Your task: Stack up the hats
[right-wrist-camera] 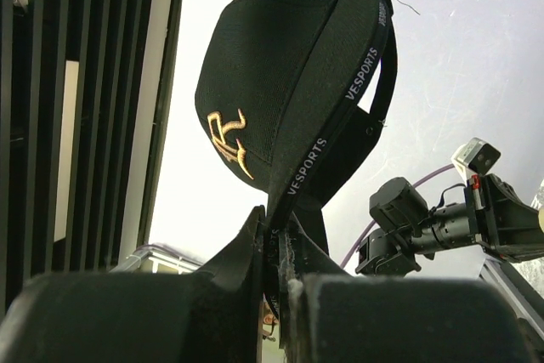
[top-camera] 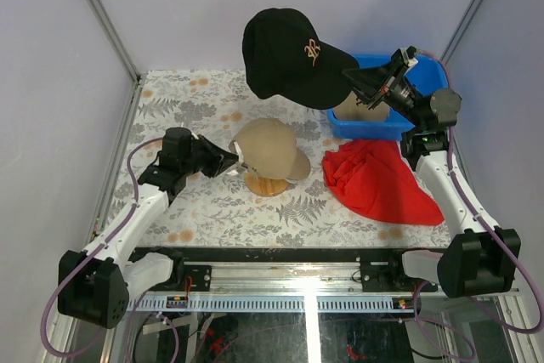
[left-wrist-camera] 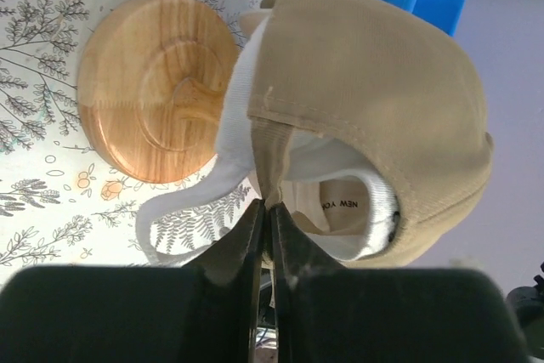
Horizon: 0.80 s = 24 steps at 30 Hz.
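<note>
Top external view is showing the right pincer [top-camera: 353,82] squeezing closed on the black hat [top-camera: 285,53], which is hanging high past its tips, so it should be lowering slowly, brims lined up, onto the tan hat [top-camera: 268,149] that the left pincer [top-camera: 231,159] is pinching at its tips.

Lit brightly, evenly from above in top view; soft short shadows under red cloth [top-camera: 378,180] and wooden stand [top-camera: 270,186] on tabletop [top-camera: 195,108]. Glare streak on front panel [top-camera: 340,333]. Backlit hard in right wrist view, black hat [right-wrist-camera: 280,91] near silhouette. Blurred at close fingers [left-wrist-camera: 229,269], both wrist views.
</note>
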{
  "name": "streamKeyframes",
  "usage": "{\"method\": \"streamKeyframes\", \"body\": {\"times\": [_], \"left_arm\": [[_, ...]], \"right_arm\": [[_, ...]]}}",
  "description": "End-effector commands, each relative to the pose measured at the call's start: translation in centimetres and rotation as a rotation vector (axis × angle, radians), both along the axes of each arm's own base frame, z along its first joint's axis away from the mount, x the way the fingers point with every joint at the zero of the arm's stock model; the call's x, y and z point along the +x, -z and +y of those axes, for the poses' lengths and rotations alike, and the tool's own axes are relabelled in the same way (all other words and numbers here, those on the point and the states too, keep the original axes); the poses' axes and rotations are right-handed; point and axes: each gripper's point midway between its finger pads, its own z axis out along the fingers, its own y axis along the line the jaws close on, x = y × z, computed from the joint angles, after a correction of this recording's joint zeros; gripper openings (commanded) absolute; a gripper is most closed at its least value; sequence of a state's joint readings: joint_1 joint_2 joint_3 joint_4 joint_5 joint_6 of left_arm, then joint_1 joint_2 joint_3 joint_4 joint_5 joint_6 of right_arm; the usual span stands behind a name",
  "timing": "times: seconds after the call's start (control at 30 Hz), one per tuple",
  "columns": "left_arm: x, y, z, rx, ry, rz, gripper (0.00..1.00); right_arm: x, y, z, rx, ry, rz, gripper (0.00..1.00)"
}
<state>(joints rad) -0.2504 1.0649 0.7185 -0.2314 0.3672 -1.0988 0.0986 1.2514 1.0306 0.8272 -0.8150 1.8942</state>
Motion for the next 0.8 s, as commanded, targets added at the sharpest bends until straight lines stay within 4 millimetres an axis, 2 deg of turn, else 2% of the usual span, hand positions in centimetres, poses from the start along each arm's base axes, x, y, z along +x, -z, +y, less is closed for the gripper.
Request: {"method": "streamKeyframes", "body": {"times": [0.0, 0.17, 0.47, 0.63, 0.77], "left_arm": [[0.7, 1.0, 0.2, 0.037, -0.001, -0.036, 0.01], [2.0, 1.7, 0.4, 0.096, 0.03, -0.047, 0.0], [5.4, 2.1, 1.6, 0.14, 0.067, -0.056, 0.0], [7.2, 1.8, 2.5, 0.134, 0.079, -0.068, 0.0], [7.6, 1.6, 2.6, 0.123, 0.088, -0.069, 0.0]], "right_arm": [[-1.6, -1.5, -0.2, -0.007, -0.021, -0.1, 0.0], [-1.7, -1.0, 0.0, -0.053, -0.047, -0.093, 0.0], [-2.6, 1.3, 0.9, -0.153, -0.146, -0.01, 0.0], [-2.9, 2.4, 1.0, -0.148, -0.191, 0.035, 0.0], [-2.3, 3.6, 0.8, -0.094, -0.174, 0.069, 0.0]]}}
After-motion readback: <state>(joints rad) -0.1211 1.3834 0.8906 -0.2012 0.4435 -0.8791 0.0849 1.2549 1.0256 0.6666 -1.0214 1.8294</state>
